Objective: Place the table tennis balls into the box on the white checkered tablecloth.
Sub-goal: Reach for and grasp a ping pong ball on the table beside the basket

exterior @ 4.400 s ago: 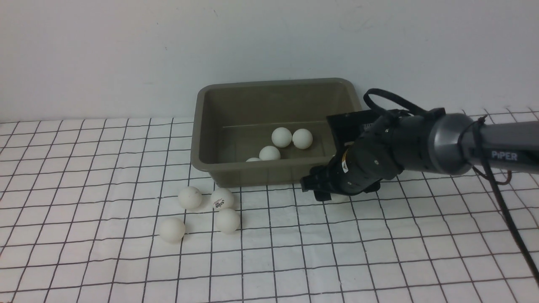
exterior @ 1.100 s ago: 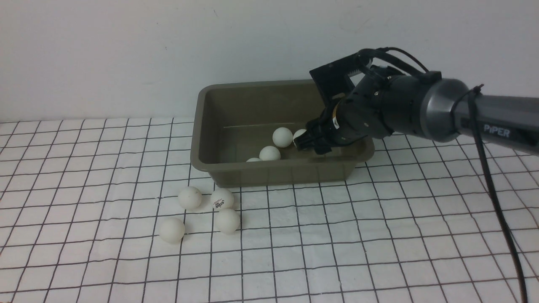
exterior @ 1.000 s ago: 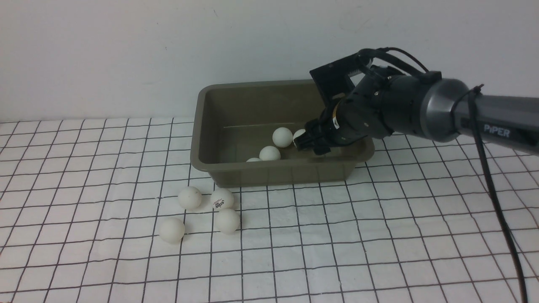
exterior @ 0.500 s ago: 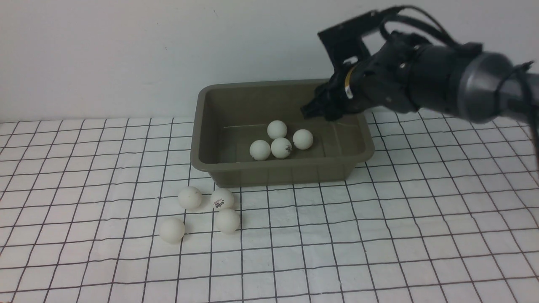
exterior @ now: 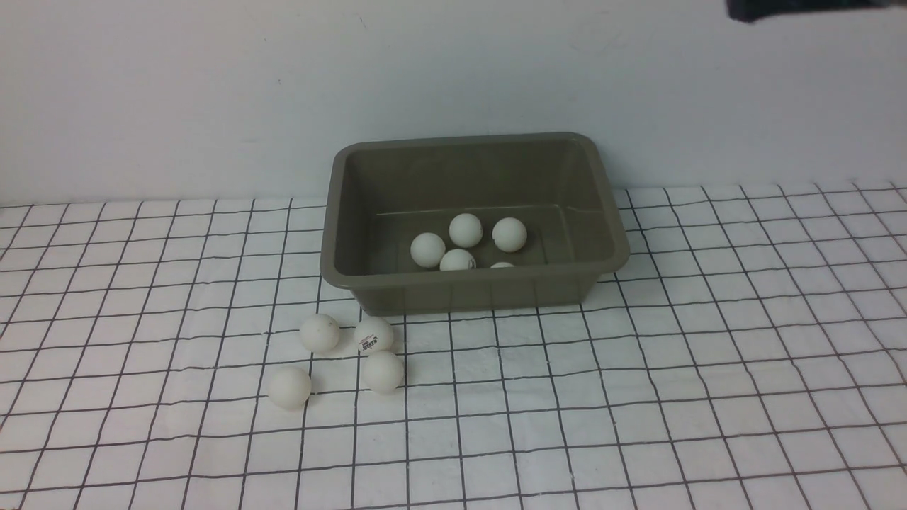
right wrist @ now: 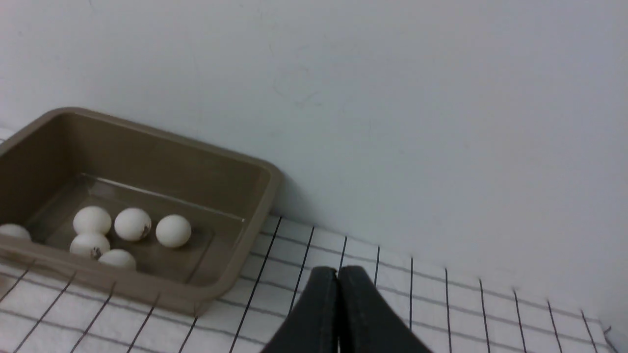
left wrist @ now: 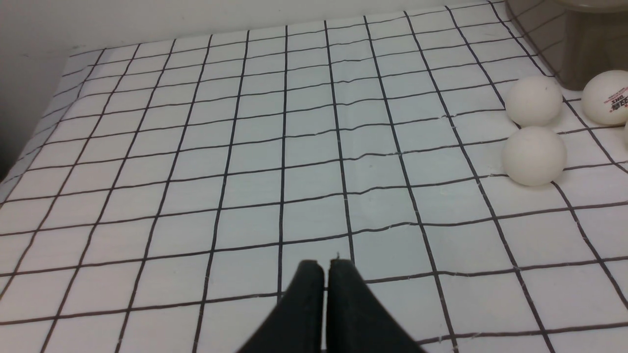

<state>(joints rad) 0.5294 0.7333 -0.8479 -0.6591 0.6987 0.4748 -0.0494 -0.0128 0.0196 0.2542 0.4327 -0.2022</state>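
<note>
Front view shows the box (exterior: 460,294) at the white checkered tablecloth's (exterior: 638,389) far edge holding several table tennis balls (exterior: 465,230), four other balls (exterior: 319,333) lying just off its front-left corner, while wrist views show the left gripper (left wrist: 326,267) and right gripper (right wrist: 338,272) pressed together, empty.

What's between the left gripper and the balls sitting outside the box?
Nothing but bare checkered tablecloth. The left wrist view shows only empty grid squares between the left gripper and the nearest ball.
</note>
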